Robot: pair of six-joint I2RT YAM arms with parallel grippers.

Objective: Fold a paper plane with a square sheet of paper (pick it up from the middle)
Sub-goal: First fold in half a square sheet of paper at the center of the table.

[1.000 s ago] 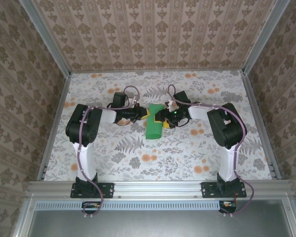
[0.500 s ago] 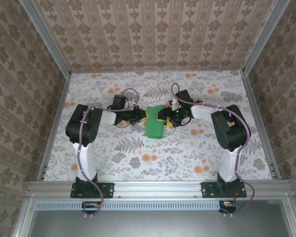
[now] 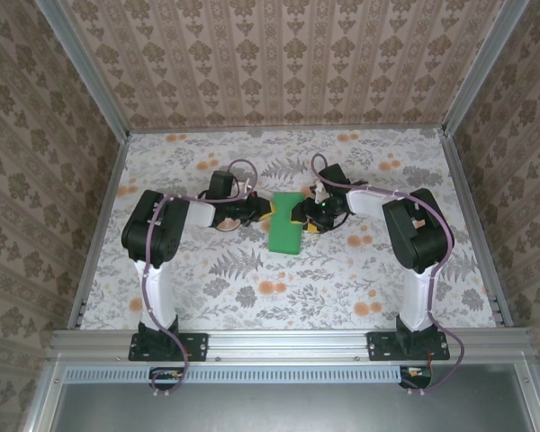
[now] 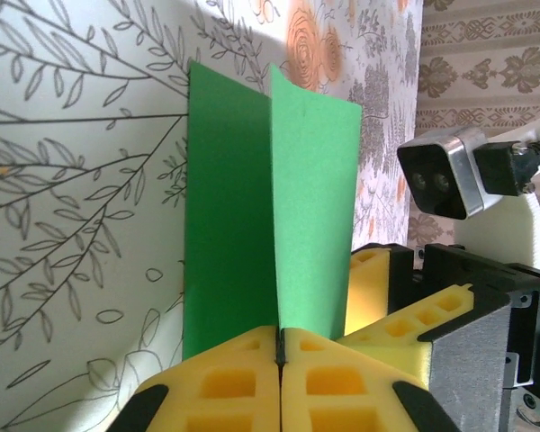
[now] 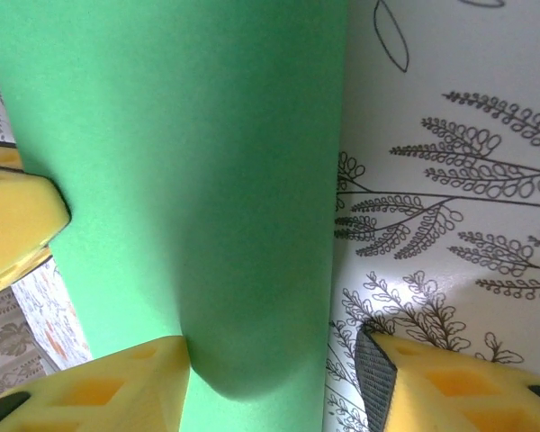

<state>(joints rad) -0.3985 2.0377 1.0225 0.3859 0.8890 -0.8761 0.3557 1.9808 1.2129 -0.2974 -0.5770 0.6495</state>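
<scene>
The square sheet of paper [image 3: 285, 225] is bright green and folded in half along a centre crease, held just above the table's middle. In the left wrist view the paper [image 4: 252, 207] stands with two flaps spreading from the crease. My left gripper [image 4: 280, 335] is shut on the near end of that crease. It reaches in from the left [image 3: 264, 211]. My right gripper [image 3: 301, 216] faces it from the right. Its yellow fingers [image 5: 99, 387] stand open around the paper [image 5: 180, 180], one touching the sheet and the other apart from its edge.
The floral tablecloth [image 3: 342, 279] lies under both arms. Metal rails [image 3: 99, 234] and patterned walls close in the table on three sides. The right wrist camera housing [image 4: 441, 180] sits close beside my left fingers.
The paper has shifted slightly to the right and straightened, now looking like a neater rectangle from above. The right gripper's jaws have narrowed somewhat around it. The left gripper still holds the crease.
</scene>
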